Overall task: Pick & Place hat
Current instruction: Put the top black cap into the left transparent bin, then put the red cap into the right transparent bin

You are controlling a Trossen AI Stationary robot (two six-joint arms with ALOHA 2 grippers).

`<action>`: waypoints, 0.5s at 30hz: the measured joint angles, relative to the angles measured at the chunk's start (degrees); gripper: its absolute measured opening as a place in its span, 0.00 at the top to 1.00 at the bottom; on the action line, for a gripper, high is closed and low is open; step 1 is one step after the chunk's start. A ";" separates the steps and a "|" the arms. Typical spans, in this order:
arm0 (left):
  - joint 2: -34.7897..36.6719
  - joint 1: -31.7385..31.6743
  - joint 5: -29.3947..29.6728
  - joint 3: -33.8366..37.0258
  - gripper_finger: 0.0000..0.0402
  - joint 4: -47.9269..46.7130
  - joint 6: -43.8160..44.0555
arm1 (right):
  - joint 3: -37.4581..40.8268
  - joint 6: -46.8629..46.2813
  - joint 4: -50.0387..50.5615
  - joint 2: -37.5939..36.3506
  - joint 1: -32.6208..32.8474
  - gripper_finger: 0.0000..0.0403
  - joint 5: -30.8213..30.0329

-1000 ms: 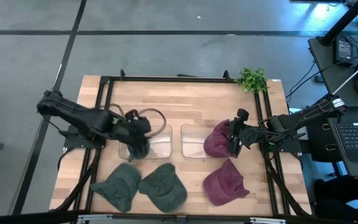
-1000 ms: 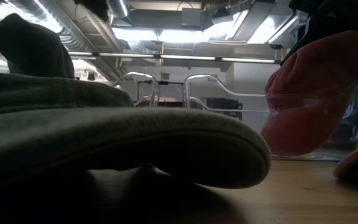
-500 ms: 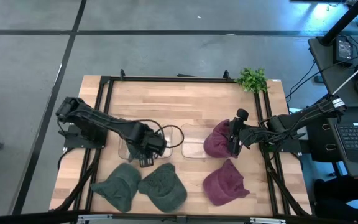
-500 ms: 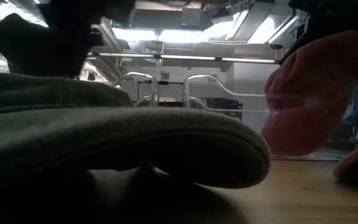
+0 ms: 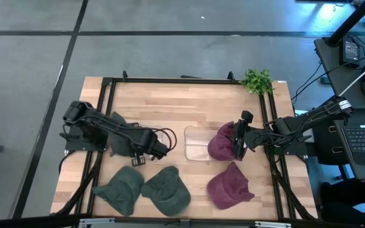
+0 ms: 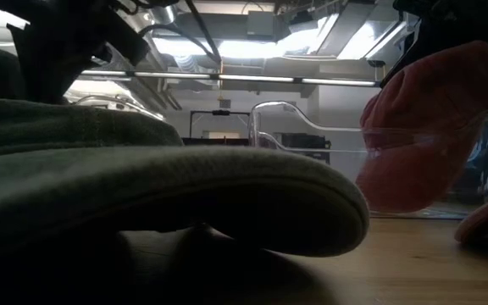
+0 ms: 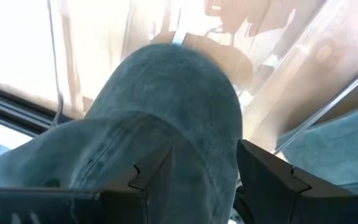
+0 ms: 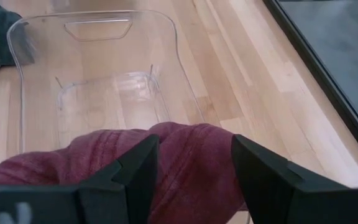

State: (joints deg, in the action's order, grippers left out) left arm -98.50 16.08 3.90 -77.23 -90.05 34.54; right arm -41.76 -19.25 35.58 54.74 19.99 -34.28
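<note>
Maroon hat [image 5: 220, 143] pinched in right end effector [image 5: 238, 140] over clear bin [image 5: 195, 144].

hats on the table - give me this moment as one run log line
left gripper: shut on green hat, over left bin | right gripper: shut on maroon hat, at clear bin | loose: two green, one maroon

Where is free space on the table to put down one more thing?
The far strip of table behind the clear bin, left of the plant, is bare. The near edge is crowded: two green hats and a maroon hat.
</note>
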 joint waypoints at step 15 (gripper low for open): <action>15.02 -0.90 19.72 0.00 0.57 23.34 -11.90 | 0.00 5.14 -7.77 0.00 0.02 0.50 14.23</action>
State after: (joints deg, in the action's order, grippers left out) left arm -83.48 15.18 23.62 -77.23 -66.71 22.65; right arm -41.76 -14.10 27.81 54.74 20.01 -20.06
